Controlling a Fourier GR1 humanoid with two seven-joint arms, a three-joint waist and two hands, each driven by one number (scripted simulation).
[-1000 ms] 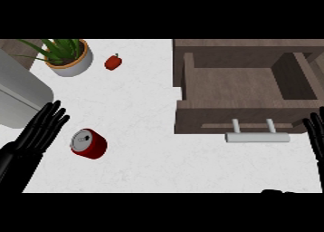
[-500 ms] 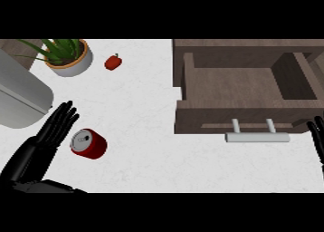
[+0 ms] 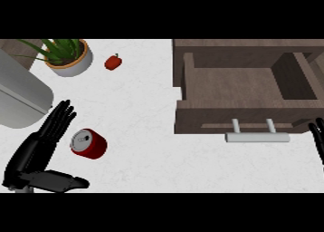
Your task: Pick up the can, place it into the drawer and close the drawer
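Can [image 3: 89, 143]: red, short, silver-topped, standing upright on the white counter [image 3: 145, 149] at the near left, well apart from the open drawer [image 3: 248, 86] at the far right, which holds nothing visible. Left hand [image 3: 43, 142]: fingers straight and spread just beside the can's left, thumb out below, gripping nothing; the likely risk is that a closing finger nudges the round can so it tips right, out of the grasp. Right hand [image 3: 323, 142]: resting at the near right edge, fingers straight, beside the drawer's pale handle [image 3: 257, 137].
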